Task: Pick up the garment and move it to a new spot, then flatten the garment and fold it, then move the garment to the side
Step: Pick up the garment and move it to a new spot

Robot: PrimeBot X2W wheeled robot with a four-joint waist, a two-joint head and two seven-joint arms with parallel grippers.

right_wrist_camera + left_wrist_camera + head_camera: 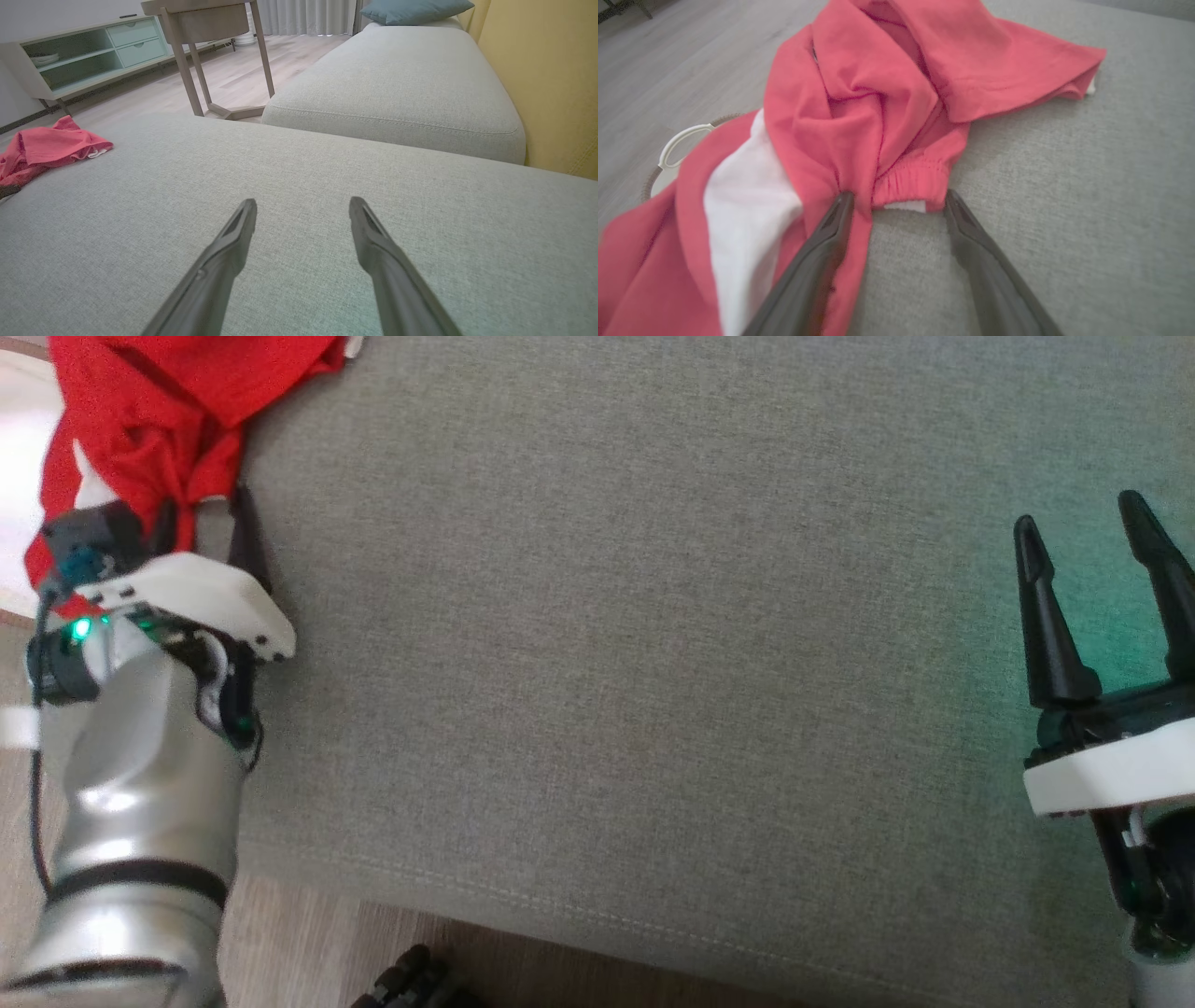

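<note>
The garment (159, 420) is a crumpled red piece with a white inner panel (742, 219). It lies at the far left corner of the grey cushion and spills over the edge. In the left wrist view its elastic hem (910, 179) sits between the tips of my left gripper (899, 200), which stands open with the left finger (822, 252) against a red fold. In the head view the left gripper (205, 537) is partly hidden by its wrist and the cloth. My right gripper (1088, 560) is open over bare cushion at the right, far from the garment (46, 147).
The grey sofa cushion (653, 663) spans most of the head view, with wooden floor (308, 933) along its near edge. A white basket handle (682, 142) peeks from under the cloth. A second cushion (397, 84), a wooden side table (210, 51) and a yellow backrest (551, 79) lie beyond.
</note>
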